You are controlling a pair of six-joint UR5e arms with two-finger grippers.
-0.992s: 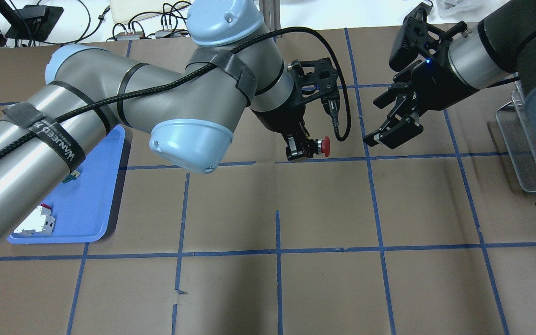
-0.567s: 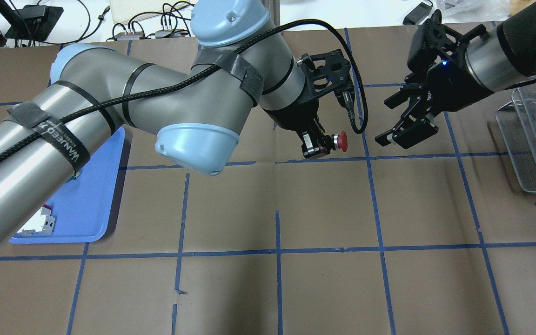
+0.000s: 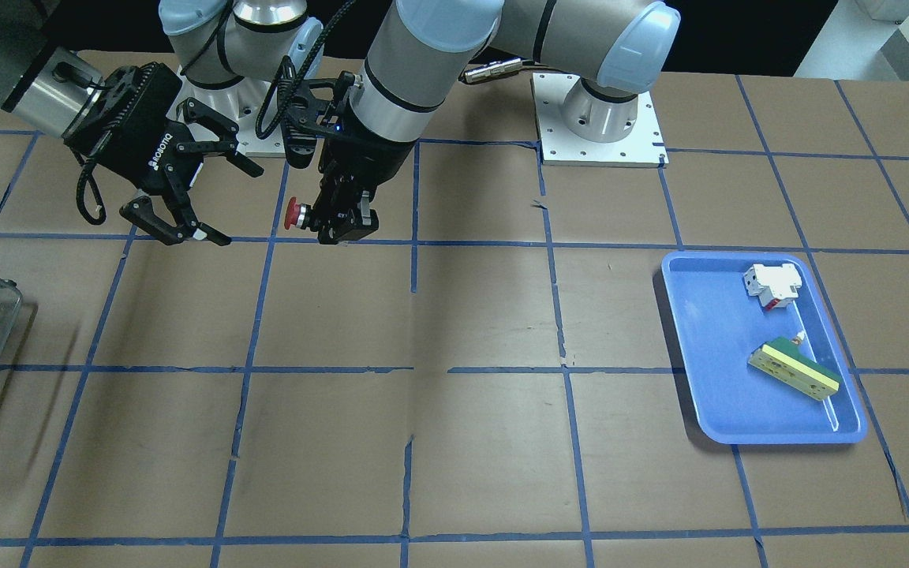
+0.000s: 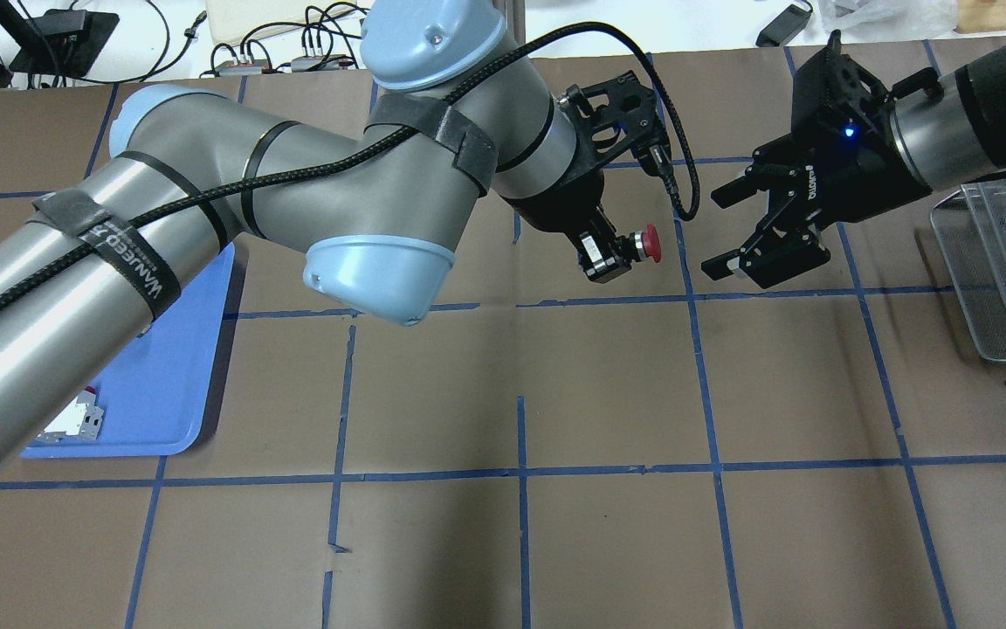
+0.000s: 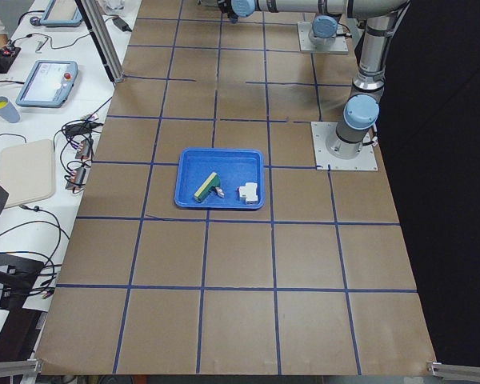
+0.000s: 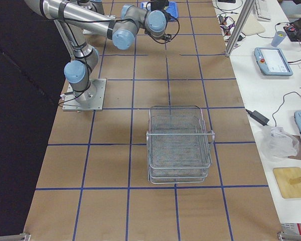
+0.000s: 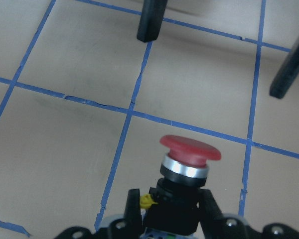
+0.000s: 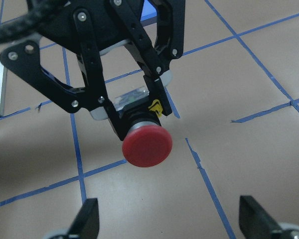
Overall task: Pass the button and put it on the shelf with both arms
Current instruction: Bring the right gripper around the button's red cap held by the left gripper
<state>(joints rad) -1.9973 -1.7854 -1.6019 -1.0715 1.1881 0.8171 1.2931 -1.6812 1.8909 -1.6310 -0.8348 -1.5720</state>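
Jaws of the left gripper point(image 4: 612, 253) are clamped on the black body of the button point(image 4: 650, 244), which is held in the air above the brown table point(image 4: 608, 393), toward its far side and a little right of the middle. The button lies sideways, its round red cap pointing right at the right gripper point(image 4: 713, 231). The left wrist view shows the cap domed and wider than the body, a bright metal ring under it, then the short black body with a small yellow bit on one side. In the right wrist view something clear and greenish sits against the body between the fingers.

The right gripper's jaws are spread wide with nothing between them, just beside the cap but not touching it. From its wrist camera the cap faces the lens, and both fingertips sit well apart at the lower edge.

The left arm point(image 4: 293, 192) reaches in from the left, the right arm point(image 4: 948, 140) from the right. The wire-mesh shelf point(image 4: 983, 297) stands at the right end of the table. At the left end a blue tray point(image 3: 715, 355) holds a white block point(image 3: 772, 284) and a green-and-cream bar point(image 3: 794, 369).
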